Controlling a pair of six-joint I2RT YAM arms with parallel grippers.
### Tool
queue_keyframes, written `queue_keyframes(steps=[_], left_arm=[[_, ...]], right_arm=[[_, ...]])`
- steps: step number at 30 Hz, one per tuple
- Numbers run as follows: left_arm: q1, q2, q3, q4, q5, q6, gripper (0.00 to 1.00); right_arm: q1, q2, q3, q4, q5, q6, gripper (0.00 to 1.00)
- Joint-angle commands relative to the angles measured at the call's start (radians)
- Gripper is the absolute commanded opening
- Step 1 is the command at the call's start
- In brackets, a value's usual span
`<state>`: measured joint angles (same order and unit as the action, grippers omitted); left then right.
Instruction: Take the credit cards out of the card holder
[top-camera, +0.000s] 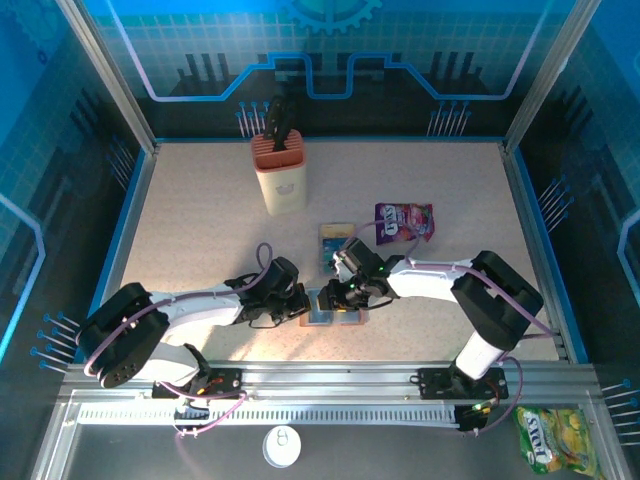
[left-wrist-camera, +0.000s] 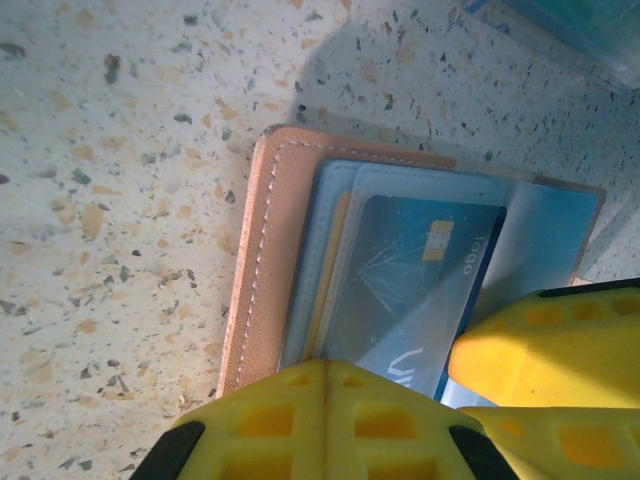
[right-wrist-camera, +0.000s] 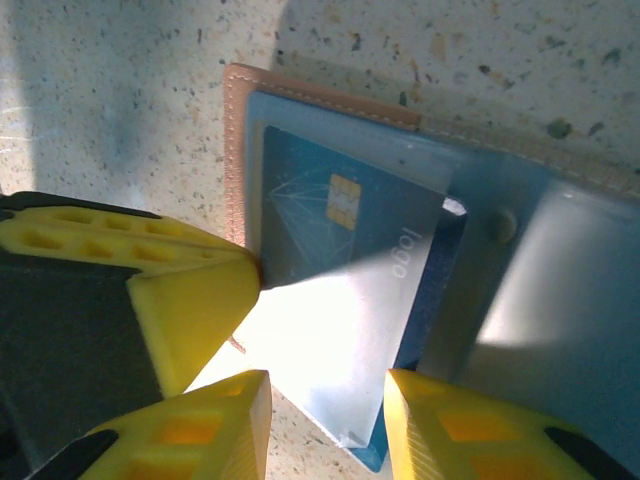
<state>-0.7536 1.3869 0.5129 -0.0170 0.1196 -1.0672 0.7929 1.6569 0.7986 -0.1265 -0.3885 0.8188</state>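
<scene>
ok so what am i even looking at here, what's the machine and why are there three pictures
These are two robot arms bolted to the near edge of a speckled table. The wide picture comes from a fixed camera above and behind them. The two close-ups come from a camera on each wrist, so the yellow blocks there are the jaws.

On the table stand a knife block and a purple snack packet. Between the arms lies an open brown card holder.

The left gripper, jaws shut, rests on the holder's edge and seems to pin it down. The right gripper has its jaws part open around a blue credit card that is partly out of its pocket.
</scene>
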Motion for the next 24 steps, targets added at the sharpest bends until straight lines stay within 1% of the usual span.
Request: queue_keyframes(steps=[1, 3, 7, 9, 12, 18, 24], left_arm=[[0.003, 0.0, -0.028, -0.032, -0.023, 0.012, 0.0], [0.003, -0.002, -0.03, -0.031, -0.021, 0.01, 0.0], [0.003, -0.002, -0.029, -0.025, -0.018, 0.007, 0.0], [0.003, 0.0, -0.03, -0.024, -0.018, 0.006, 0.0], [0.003, -0.002, -0.03, -0.025, -0.018, 0.005, 0.0], [0.002, -0.007, -0.03, -0.033, -0.021, 0.007, 0.0], [0.003, -0.003, -0.03, -0.038, -0.024, 0.007, 0.0]], right_arm=[[0.012, 0.017, 0.019, -0.009, 0.015, -0.007, 0.35], [0.012, 0.022, 0.016, 0.004, 0.006, 0.0, 0.34], [0.012, 0.028, -0.002, 0.07, -0.028, 0.024, 0.25], [0.012, 0.034, -0.007, 0.085, -0.036, 0.029, 0.24], [0.012, 0.038, -0.003, 0.074, -0.032, 0.024, 0.25], [0.012, 0.023, 0.011, -0.017, 0.03, -0.012, 0.3], [0.01, 0.004, 0.015, -0.068, 0.067, -0.034, 0.33]])
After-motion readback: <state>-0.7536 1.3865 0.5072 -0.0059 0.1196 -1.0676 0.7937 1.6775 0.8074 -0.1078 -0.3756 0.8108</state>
